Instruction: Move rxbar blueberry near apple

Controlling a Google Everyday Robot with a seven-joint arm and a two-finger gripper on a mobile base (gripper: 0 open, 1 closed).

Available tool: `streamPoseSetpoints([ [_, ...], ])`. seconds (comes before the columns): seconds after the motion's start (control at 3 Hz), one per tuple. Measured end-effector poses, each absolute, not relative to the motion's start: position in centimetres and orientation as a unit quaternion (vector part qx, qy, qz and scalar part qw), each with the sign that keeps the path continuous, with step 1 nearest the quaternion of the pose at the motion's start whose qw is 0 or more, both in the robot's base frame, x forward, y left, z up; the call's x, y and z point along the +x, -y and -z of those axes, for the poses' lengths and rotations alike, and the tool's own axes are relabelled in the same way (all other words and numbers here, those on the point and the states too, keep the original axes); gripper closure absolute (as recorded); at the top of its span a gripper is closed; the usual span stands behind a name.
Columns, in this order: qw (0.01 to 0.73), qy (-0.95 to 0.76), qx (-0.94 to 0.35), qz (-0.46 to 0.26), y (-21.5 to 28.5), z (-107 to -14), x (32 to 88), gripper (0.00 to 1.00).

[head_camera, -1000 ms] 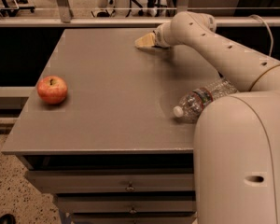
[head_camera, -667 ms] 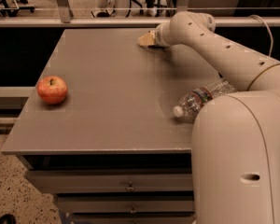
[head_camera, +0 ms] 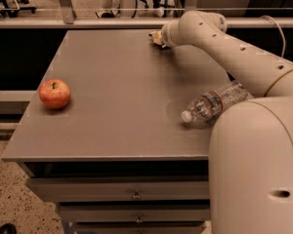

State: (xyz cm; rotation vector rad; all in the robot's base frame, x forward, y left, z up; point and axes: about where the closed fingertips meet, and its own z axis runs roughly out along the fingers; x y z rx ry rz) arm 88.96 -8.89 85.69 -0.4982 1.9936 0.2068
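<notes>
A robot's pale arm [head_camera: 234,50] reaches across a grey table [head_camera: 117,77] toward its far edge, where the gripper [head_camera: 156,38] sits low over the tabletop, right of the middle of that edge. Seen from behind the wrist, only a tan tip of the gripper shows, and whether it is spread, narrowed or holding anything cannot be told. The dark blue snack bar cannot be made out anywhere on the table; if it lies at the gripper, the wrist hides it. The apple [head_camera: 54,93], red-orange with yellowish patches, stands alone near the table's left edge, well apart from the gripper. A clear plastic bottle [head_camera: 215,103] lies on its side near the right edge, its white cap [head_camera: 186,116] pointing toward the front of the table, partly tucked behind the robot's rounded body [head_camera: 259,174], which fills the lower right. Drawers [head_camera: 136,195] with small metal pulls run beneath the tabletop.
</notes>
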Motion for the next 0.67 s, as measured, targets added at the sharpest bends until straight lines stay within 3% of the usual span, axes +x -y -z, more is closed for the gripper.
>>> streamPoseSetpoints([
  [0.33,0.533,-0.804,-0.246,-0.100,7.7,-88.4,86.9,1.00],
  [0.67,0.542,-0.764,-0.309,-0.162,4.5,-91.3,83.6,1.00],
])
